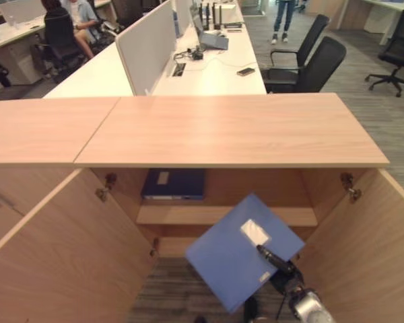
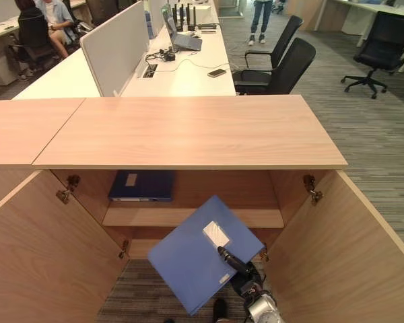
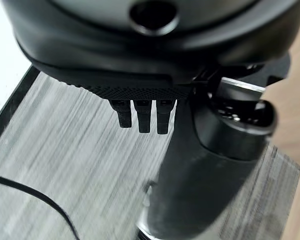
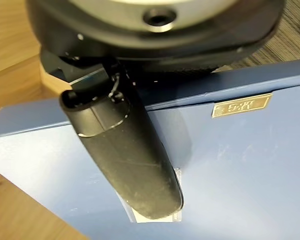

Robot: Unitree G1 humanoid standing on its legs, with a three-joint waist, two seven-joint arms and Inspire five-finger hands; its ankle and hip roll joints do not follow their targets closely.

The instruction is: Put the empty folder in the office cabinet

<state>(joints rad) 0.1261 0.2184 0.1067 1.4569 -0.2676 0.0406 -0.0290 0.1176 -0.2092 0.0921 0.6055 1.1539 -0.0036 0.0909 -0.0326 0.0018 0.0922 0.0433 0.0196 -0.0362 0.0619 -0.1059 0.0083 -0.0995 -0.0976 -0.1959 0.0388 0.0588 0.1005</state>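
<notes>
Your right hand (image 1: 277,266) pinches the blue folder (image 1: 236,252): thumb (image 4: 122,150) pressed flat on the top cover near its white label (image 1: 254,233), the fingers hidden under it, so you can't tell how they sit. The folder hangs tilted in front of the open cabinet (image 1: 229,131), just outside the shelf (image 1: 222,215), w/ one corner dipping toward the carpet (image 1: 168,289).

Past the thumb, further in & up on the shelf, a darker folder (image 1: 174,183) lies flat at the back. Both doors stand swung wide either side of the hand, left door (image 1: 60,262) & right door (image 1: 363,249).

Your left hand (image 3: 140,117) shows in its wrist cam, fingers (image 3: 142,116) relaxed, pointing down over the carpet, holding nothing.

Beyond the cabinet top: a white counter (image 1: 215,74) w/ a phone (image 1: 245,71), and a black chair (image 1: 310,67) beside it.
</notes>
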